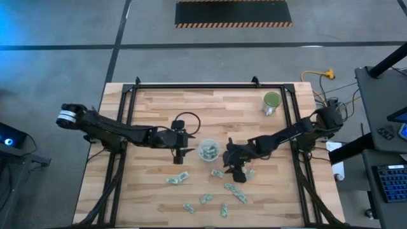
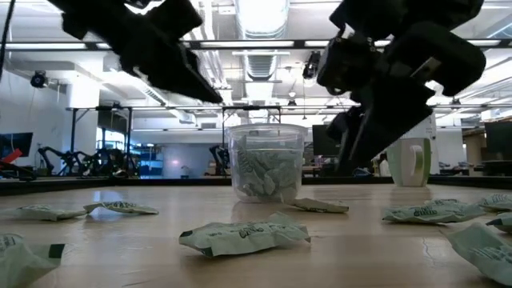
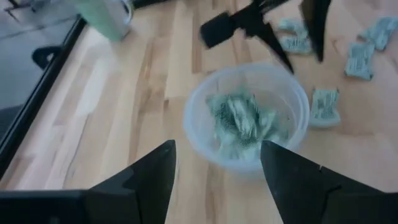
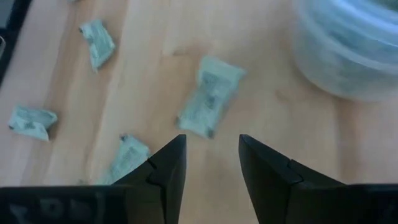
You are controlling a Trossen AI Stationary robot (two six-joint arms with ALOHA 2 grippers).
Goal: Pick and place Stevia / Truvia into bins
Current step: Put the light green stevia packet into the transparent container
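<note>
Clear bin point(image 3: 249, 115) holds packets point(image 3: 239, 121); wrist views alone show left claw point(image 3: 217, 171) and right claw point(image 4: 211, 165) apart, empty.

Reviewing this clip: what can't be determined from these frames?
- Packet count inside the clear cup: piled together in the left wrist view, too small in the high view.
- Print on the packets: blurred in every view.
- Mug contents: too small from above.
</note>
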